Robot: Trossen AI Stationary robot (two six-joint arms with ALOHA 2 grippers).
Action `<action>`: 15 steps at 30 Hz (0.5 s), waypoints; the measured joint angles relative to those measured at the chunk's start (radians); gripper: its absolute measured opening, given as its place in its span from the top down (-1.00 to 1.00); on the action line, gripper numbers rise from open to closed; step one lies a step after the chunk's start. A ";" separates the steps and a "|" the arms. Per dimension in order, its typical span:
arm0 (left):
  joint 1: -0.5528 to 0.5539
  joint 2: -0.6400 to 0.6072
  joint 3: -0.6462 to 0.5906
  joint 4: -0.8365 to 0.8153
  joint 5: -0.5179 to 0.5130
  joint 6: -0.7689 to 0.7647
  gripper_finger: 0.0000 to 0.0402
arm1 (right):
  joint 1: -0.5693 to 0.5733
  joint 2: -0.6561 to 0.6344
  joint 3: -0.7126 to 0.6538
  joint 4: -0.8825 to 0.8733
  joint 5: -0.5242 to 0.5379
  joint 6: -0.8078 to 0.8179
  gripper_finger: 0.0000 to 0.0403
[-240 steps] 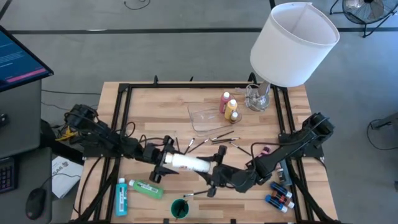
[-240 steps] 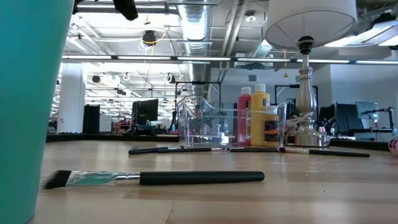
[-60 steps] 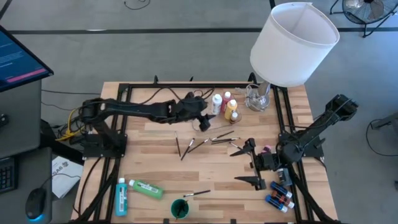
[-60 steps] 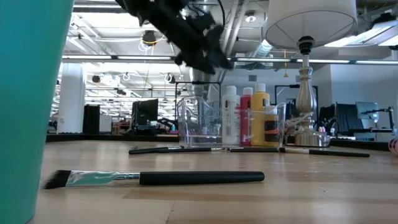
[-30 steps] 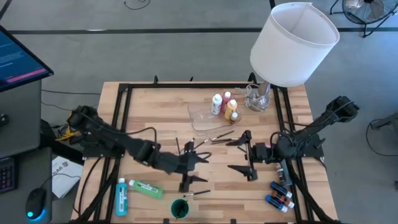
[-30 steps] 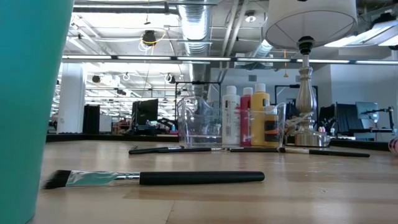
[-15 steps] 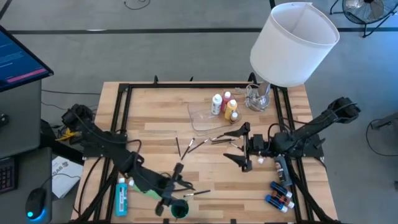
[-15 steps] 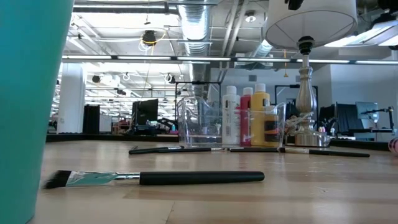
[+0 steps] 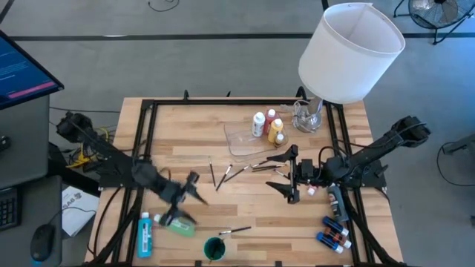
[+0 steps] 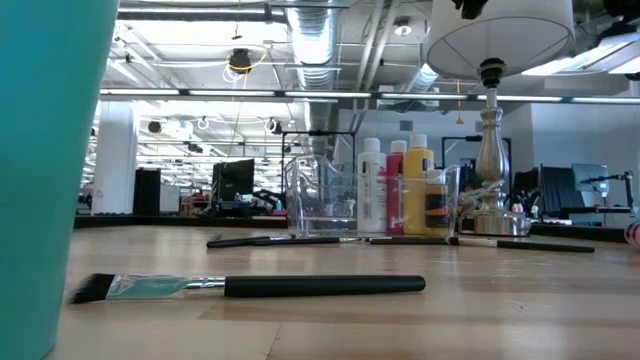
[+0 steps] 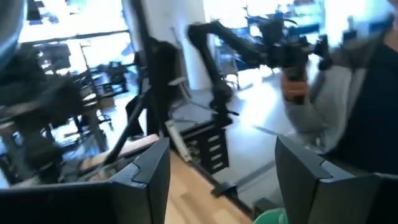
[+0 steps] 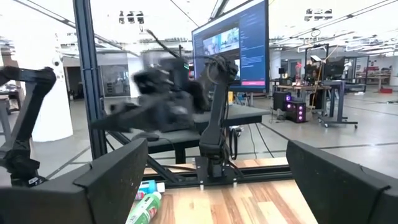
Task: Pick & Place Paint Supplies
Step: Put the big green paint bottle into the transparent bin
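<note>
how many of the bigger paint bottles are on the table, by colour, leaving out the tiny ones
white bottle: 1
red bottle: 1
yellow bottle: 1
green bottle: 1
blue bottle: 1
grey bottle: 1
pink bottle: 1
total: 7

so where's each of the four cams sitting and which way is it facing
High view: above the table, looking straight down; both arms show, left gripper by the green bottle, right gripper open near the brushes.
Low view: at table-top height, looking level across a flat brush to the white, red and yellow bottles; barely any robot.
Left wrist view: on the left arm, facing the room; its two fingers show.
Right wrist view: on the right arm, facing the left arm; open fingers.
Shared: high and right wrist views both show the green bottle.
</note>
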 joint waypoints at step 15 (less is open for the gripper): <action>0.336 -0.070 -0.073 0.027 0.234 -0.023 0.10 | -0.060 0.006 0.000 -0.036 -0.007 -0.017 -0.87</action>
